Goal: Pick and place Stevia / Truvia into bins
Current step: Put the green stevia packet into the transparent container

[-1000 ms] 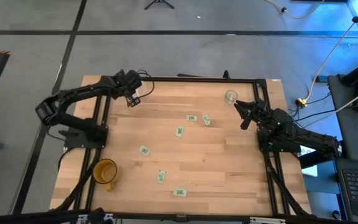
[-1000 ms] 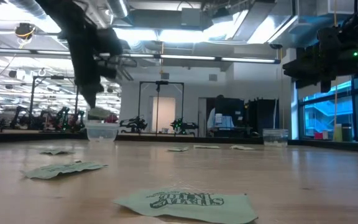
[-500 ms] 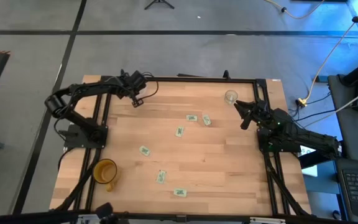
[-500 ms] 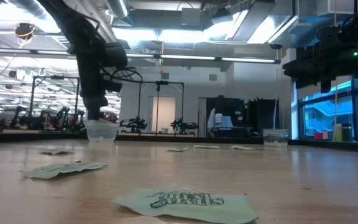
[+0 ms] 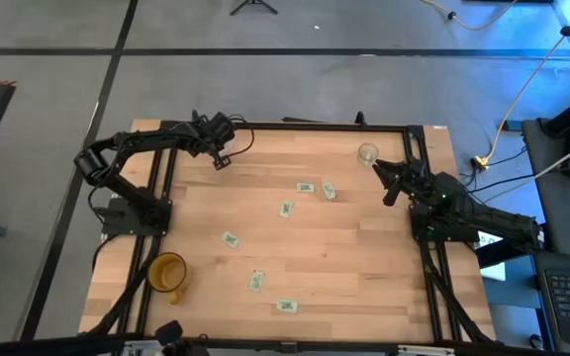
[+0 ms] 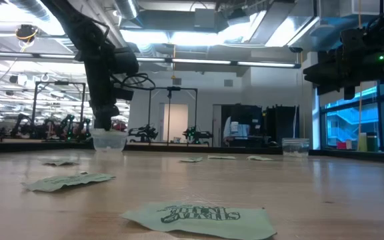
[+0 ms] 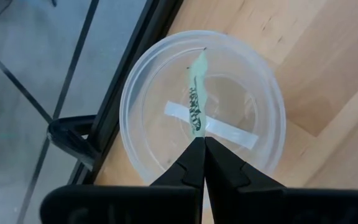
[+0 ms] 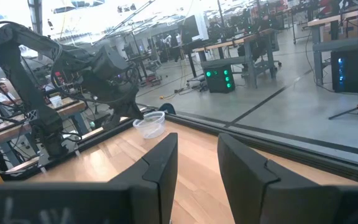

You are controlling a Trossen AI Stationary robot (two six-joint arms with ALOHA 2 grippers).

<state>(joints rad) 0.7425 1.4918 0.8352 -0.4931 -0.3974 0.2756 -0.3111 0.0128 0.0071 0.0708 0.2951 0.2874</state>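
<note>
Lowered over the cloudy cup [image 7: 202,109], left fingers [image 7: 188,171] pinch a sachet [image 7: 197,102] above it.

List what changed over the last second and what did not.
The left gripper, shut on a sachet, moved in over the cloudy cup and lowered toward it. The right gripper stayed open beside the clear cup. The loose sachets and the mug did not move.

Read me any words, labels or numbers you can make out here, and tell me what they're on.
"STEVIA IN THE..." reads upside down on the nearest packet in the low view; its last word is blurred.
The packet pinched by the left gripper over the cup has dark print, too small to read.
Other packets: unreadable.
</note>
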